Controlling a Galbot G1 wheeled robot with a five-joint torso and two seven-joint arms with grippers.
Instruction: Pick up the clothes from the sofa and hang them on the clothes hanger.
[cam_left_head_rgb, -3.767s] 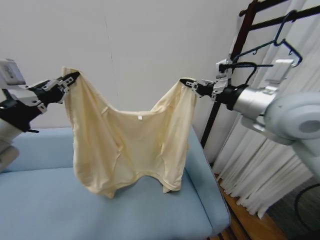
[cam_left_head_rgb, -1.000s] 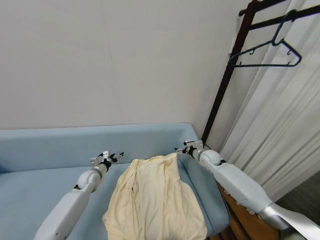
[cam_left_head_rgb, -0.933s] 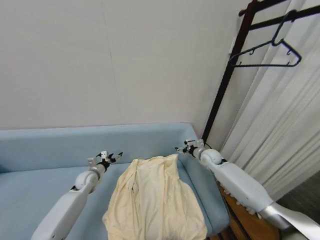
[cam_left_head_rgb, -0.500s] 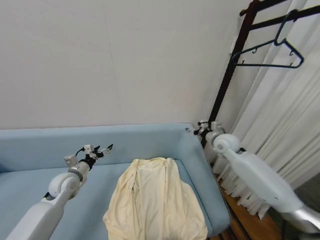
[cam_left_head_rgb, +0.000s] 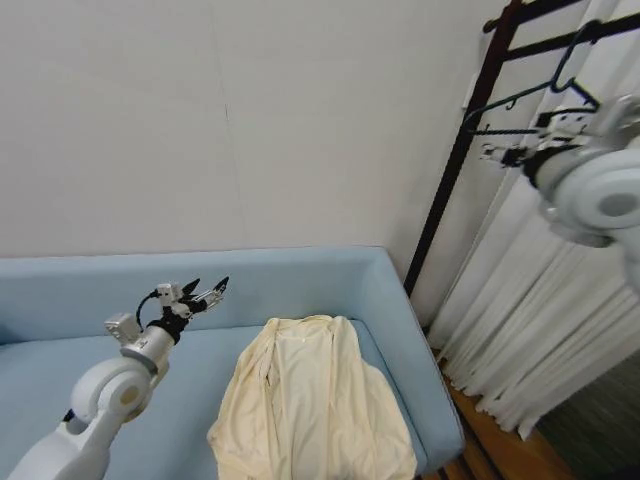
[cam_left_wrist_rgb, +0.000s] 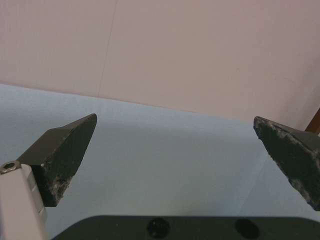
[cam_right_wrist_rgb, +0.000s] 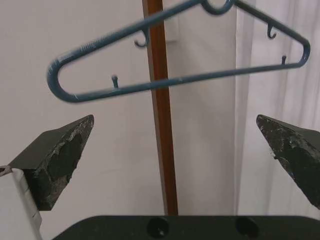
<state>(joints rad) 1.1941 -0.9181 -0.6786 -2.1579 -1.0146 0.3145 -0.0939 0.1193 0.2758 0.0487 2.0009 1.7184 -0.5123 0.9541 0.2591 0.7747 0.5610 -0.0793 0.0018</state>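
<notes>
Now flat on the blue sofa (cam_left_head_rgb: 80, 290) seat, toward its right end: cream garment (cam_left_head_rgb: 310, 400), clear of both hands. Left hand (cam_left_head_rgb: 208, 290) low above the seat, left of the cloth, fingers spread. Right hand (cam_left_head_rgb: 500, 153) up from sofa level since half a second ago, fingers wide apart, facing the blue hanger (cam_right_wrist_rgb: 215, 76) on the dark rack (cam_left_head_rgb: 450, 190).

Sofa (cam_left_head_rgb: 300, 270): pale blue; long backrest against the wall; seat runs across the head view; its right end stops just beside the rack; the left wrist view looks onto its blue cushion.
On the seat: one cream garment (cam_left_head_rgb: 310, 400); lying flat and rumpled, folded lengthwise; towards the right end; upper edge near the backrest.
Rack (cam_left_head_rgb: 455, 160): dark wooden pole, upright; a blue hanger (cam_left_head_rgb: 510, 100) hangs from it.
</notes>
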